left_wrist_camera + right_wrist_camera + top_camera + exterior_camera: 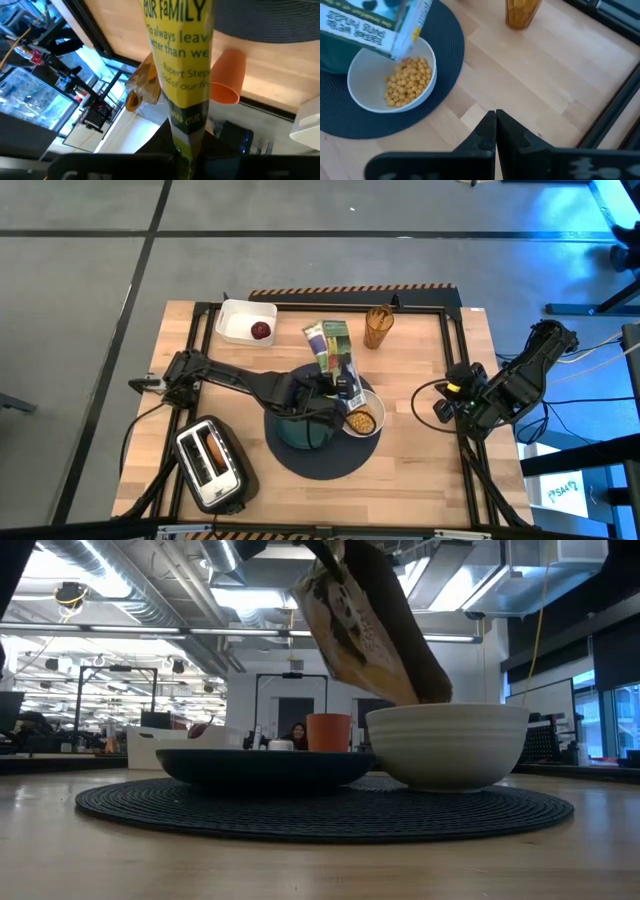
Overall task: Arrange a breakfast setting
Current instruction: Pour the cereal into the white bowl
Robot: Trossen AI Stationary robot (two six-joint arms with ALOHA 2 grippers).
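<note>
- My left gripper [335, 385], at the mat's [300, 462] centre, pinches a cereal box [333, 348] tipped over the white bowl [365, 70], which sits at the mat's three o'clock beside the teal plate [262, 765].
- Tilt further and yellow cereal balls [406, 81] could overshoot the rim.
- The box may slip, though I cannot judge the grip.
- Right gripper [495, 122] waits at three o'clock, fingers pressed together.
- The orange cup [378, 327] stands at twelve.
</note>
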